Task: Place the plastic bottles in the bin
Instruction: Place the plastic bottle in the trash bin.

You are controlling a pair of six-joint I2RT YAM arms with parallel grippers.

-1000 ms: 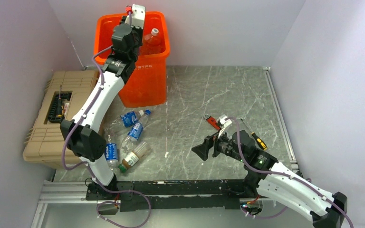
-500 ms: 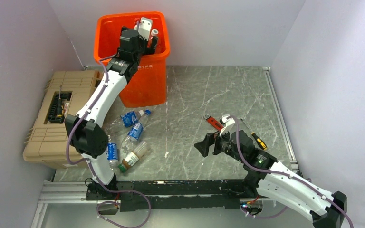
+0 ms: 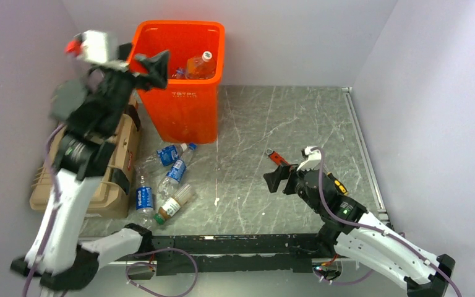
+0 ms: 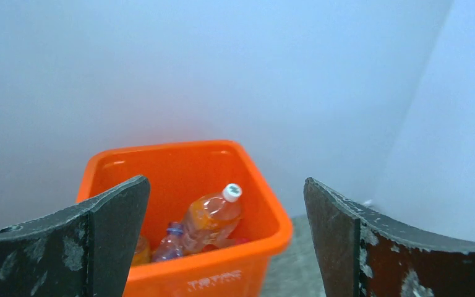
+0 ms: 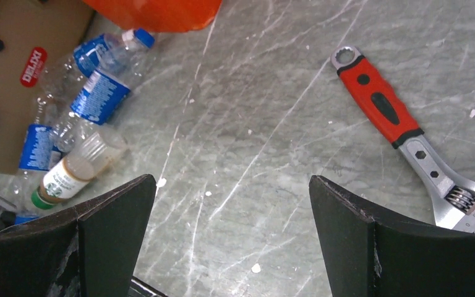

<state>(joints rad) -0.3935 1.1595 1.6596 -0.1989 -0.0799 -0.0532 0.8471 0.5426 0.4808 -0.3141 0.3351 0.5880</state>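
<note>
1. Right gripper [image 5: 231,179]: jaws wide, empty, over open table [image 3: 253,124] right of the bin [image 3: 185,111], near the wrench [image 5: 380,102].
2. Loose plastic bottles [image 3: 170,179]: clustered just before the bin.
3. Left gripper [image 4: 226,180]: has withdrawn left of the bin's rim, jaws now wide, empty.
4. Orange bottle [image 3: 201,65]: now lying inside the bin.

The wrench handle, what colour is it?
The wrench handle is red with black inlays. The right wrist view shows it best.
</note>
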